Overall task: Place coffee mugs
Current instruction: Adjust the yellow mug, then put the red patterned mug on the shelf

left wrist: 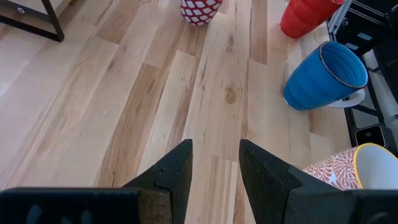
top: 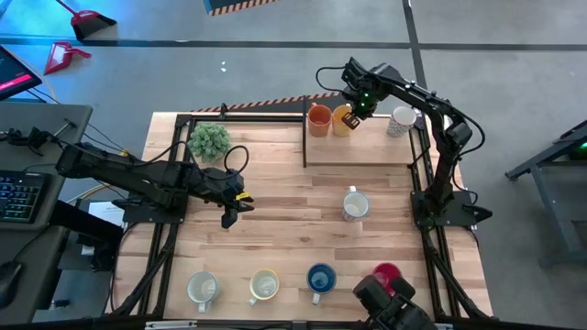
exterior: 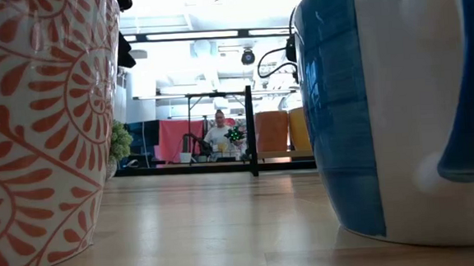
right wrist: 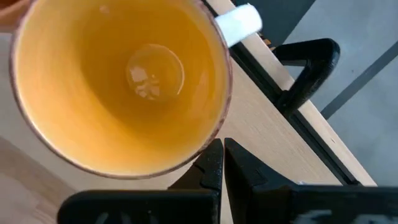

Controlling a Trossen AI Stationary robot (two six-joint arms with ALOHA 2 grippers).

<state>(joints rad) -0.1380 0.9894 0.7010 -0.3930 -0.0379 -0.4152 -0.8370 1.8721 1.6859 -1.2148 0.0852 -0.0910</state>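
On the raised shelf at the far edge stand an orange mug (top: 318,119), a yellow-orange mug (top: 343,120) and a patterned white mug (top: 401,120). My right gripper (top: 354,107) hovers over the yellow-orange mug (right wrist: 118,81); its shut fingers (right wrist: 222,163) stand beside the rim, away from the white handle (right wrist: 239,22). A white mug (top: 355,204) rests mid-table. Along the near edge stand a white mug (top: 202,287), a cream one (top: 264,285), a blue one (top: 320,280) and a red one (top: 387,274). My left gripper (top: 235,205) is open and empty over bare wood (left wrist: 216,155). My right gripper's shut fingertips (right wrist: 213,152) point down right at the outer side of the yellow-orange mug's rim (right wrist: 219,127); I cannot tell whether they touch it. The mug stands upright on the shelf.
A green potted plant (top: 209,139) stands far left, close to my left arm. The shelf has a black frame (top: 305,133). In the low view a patterned mug (exterior: 38,120) and the blue mug (exterior: 383,99) loom close; a person (exterior: 218,134) sits beyond the table.
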